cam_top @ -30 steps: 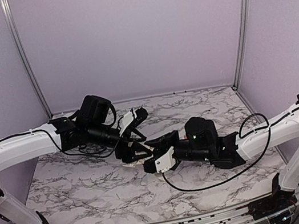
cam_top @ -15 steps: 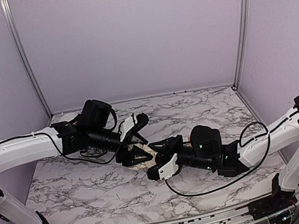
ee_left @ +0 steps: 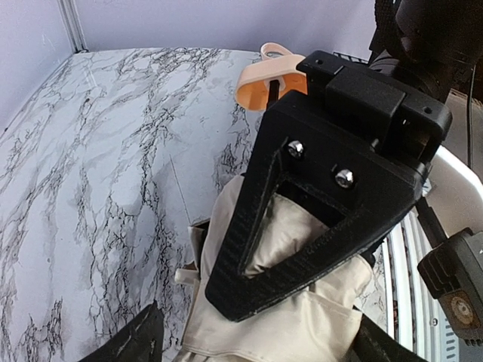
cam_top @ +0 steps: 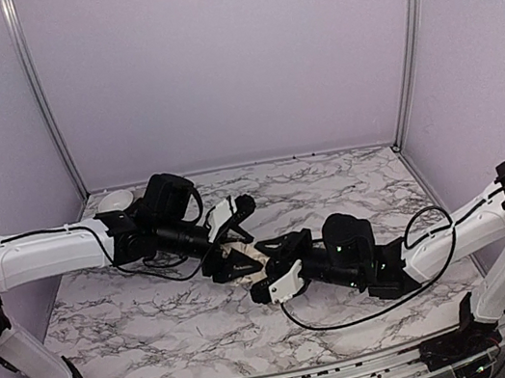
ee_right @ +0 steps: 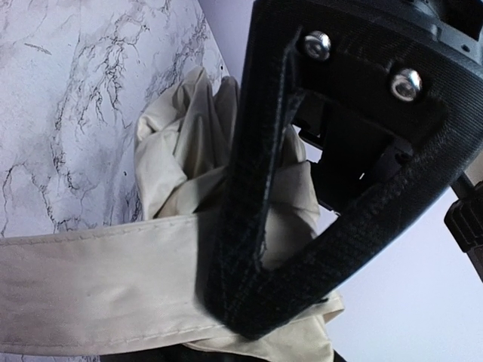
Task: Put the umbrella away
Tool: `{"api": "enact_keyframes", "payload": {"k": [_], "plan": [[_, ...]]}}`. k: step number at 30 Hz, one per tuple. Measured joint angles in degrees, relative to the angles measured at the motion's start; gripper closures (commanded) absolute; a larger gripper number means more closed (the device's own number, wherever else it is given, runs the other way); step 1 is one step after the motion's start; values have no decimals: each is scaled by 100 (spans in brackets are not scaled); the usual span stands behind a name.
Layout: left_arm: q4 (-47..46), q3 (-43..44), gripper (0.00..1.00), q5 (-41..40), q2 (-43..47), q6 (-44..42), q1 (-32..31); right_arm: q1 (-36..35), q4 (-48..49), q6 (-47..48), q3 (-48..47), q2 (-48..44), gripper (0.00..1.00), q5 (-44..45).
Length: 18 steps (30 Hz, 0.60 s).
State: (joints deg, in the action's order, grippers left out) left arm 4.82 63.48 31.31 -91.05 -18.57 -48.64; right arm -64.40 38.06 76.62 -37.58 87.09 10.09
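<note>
The umbrella [cam_top: 245,255] is held folded above the middle of the marble table [cam_top: 138,317] as a cream fabric bundle between both grippers. My left gripper [cam_top: 231,242] reaches in from the left. Its jaws stand open on either side of the cream canopy [ee_left: 302,317], with a strip of marble showing beside one finger. The tan handle [ee_left: 266,79] pokes out beyond. My right gripper [cam_top: 268,266] comes in from the right, shut on the umbrella, one black finger [ee_left: 256,226] pressed onto the fabric. A cream strap [ee_right: 90,286] crosses the right wrist view.
A white round object [cam_top: 116,201] sits at the back left corner behind the left arm. Purple walls with metal posts [cam_top: 41,99] close in the back and sides. The right arm's black cable [cam_top: 353,313] loops over the table.
Both grippers and the umbrella have stayed almost in place. The left arm has come down a little, uncovering the white object at the back left.
</note>
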Motion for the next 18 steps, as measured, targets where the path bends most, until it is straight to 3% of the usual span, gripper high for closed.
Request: {"api": "enact_keyframes", "payload": {"k": [5, 18], "plan": [[-184, -74, 15, -24, 0, -76, -9, 0, 0, 2, 13, 0, 100, 66], [4, 286, 19, -26, -376, -509, -31, 258, -66, 256, 2, 0, 100, -76]]}}
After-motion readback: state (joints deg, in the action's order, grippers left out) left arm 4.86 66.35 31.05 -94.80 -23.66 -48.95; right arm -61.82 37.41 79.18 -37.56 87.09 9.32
